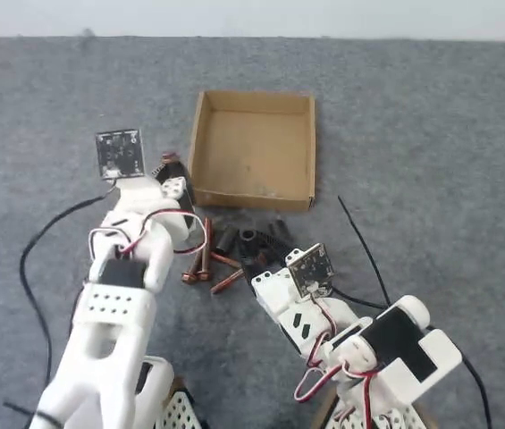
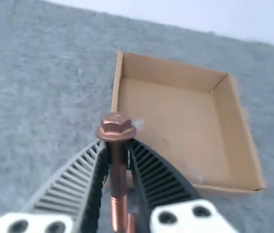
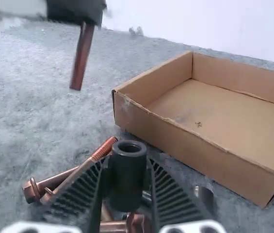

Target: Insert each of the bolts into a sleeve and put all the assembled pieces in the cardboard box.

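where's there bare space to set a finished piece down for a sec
Bare: the cardboard box floor, and the carpet beyond its far wall and to its right, past the black cable. Crowded: just in front of the box, where loose bolts and sleeves lie in a heap.

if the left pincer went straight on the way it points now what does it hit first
Probably the cardboard box: the left pincer, shut on a bolt, aims just inside one side wall. Depth is unclear, so the bolt could touch that wall or the floor inside.
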Robot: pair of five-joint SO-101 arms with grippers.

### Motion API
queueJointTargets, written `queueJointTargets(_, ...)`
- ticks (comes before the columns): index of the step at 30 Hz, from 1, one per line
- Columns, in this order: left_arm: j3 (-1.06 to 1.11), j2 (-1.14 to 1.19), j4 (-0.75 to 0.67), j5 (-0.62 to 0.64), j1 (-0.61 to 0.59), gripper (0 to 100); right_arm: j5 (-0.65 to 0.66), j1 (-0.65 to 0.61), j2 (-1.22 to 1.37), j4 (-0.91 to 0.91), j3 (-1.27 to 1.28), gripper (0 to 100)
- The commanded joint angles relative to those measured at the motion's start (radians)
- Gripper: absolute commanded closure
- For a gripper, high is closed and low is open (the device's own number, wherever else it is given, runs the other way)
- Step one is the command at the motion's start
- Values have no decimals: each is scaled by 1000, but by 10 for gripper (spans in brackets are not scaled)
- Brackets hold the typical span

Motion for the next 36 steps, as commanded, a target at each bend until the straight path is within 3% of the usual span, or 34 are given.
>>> queueJointTargets(1, 15, -120, -34, 8, 44, 987, -6, 15, -30, 5, -38, 992)
queueJointTargets(7, 107, -279, -32, 8, 149, 987, -6, -12, -31, 4, -35, 992)
queueJointTargets(15, 242, -465, -29, 8, 181, 987, -2, -47, -31, 4, -21, 992)
queueJointTargets(22, 263, -660, 150, 8, 242, 987, 0, -47, -31, 12, -23, 992)
queueJointTargets(32, 455, -991, 158, 11, 305, 987, 0, -47, -31, 13, -23, 992)
queueJointTargets(36, 466, -997, 157, 12, 305, 987, 0, -47, -31, 13, -21, 992)
